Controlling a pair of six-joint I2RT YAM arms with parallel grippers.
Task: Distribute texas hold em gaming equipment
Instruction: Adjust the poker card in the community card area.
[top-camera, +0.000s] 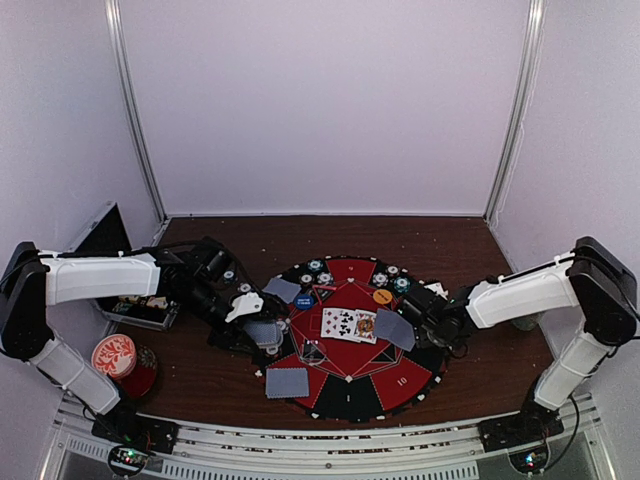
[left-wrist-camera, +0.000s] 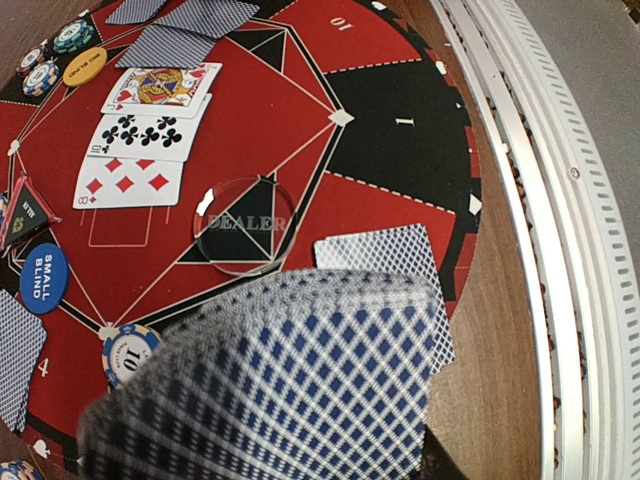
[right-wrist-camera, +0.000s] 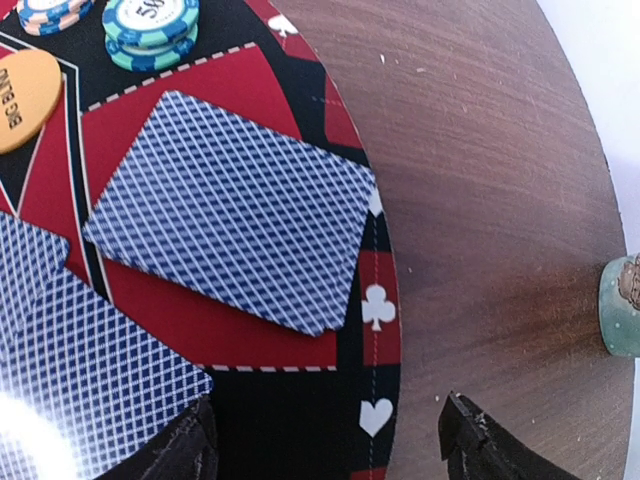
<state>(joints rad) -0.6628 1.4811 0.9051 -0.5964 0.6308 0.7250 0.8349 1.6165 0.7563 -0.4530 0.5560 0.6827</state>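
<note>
Playing cards (left-wrist-camera: 140, 130) lie on the round red-and-black mat (left-wrist-camera: 400, 130). Three are face up in a row near its middle, and others with blue-and-white lattice backs lie face down in its outer wedges, one of them (right-wrist-camera: 235, 210) a flat rectangle with rounded corners near the right rim. The left gripper (top-camera: 263, 330) is clenched on a thick stack of cards (left-wrist-camera: 290, 390), whose blurred backs fill the wrist view and hide the fingers. The right gripper (right-wrist-camera: 330, 440) is released, its dark fingertips spread over the mat's rim with nothing between them. Round chips (right-wrist-camera: 152, 25) with striped teal edges are stacked at the mat's far side, near a smooth orange button (right-wrist-camera: 25, 95). A blue button (left-wrist-camera: 43, 278) and a clear dealer disc (left-wrist-camera: 245, 225) lie flat on the mat. At the left of the brown woodgrain table (right-wrist-camera: 480, 150) stands an open case (top-camera: 140, 312); its contents are too small to make out. Near it lies a red-and-white patterned disc (top-camera: 113, 354).
</note>
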